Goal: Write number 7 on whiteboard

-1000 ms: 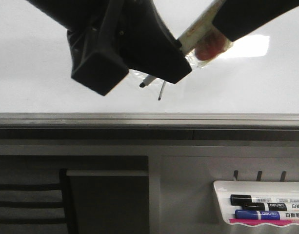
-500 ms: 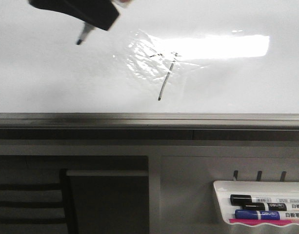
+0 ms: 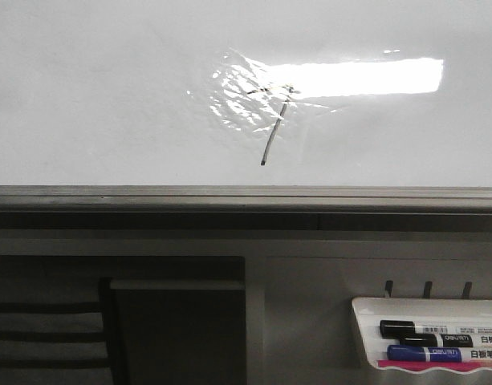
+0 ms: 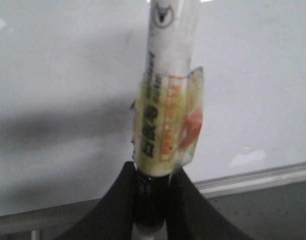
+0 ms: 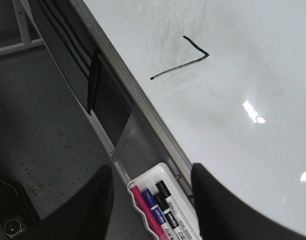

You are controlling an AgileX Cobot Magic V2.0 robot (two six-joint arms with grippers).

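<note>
The whiteboard (image 3: 109,96) fills the upper front view, with a bright wrinkled reflection and a grey bottom rail (image 3: 246,196). A thin dark number 7 (image 3: 271,128) is drawn on it; it also shows in the right wrist view (image 5: 185,62). Neither arm shows in the front view. My left gripper (image 4: 153,200) is shut on a white marker (image 4: 167,100) with a yellow-and-orange taped label, held in front of the board. My right gripper (image 5: 153,200) is open and empty, above the marker tray.
A small white marker tray (image 3: 426,337) hangs below the board at the lower right, holding black, blue and pink markers (image 5: 160,205). Dark shelving (image 3: 85,321) is under the rail at the left. Grey floor (image 5: 38,130) lies below.
The left arm with the marker has lifted up and left, out of the front view, and the right arm has left too. The drawn 7 is now fully uncovered.
</note>
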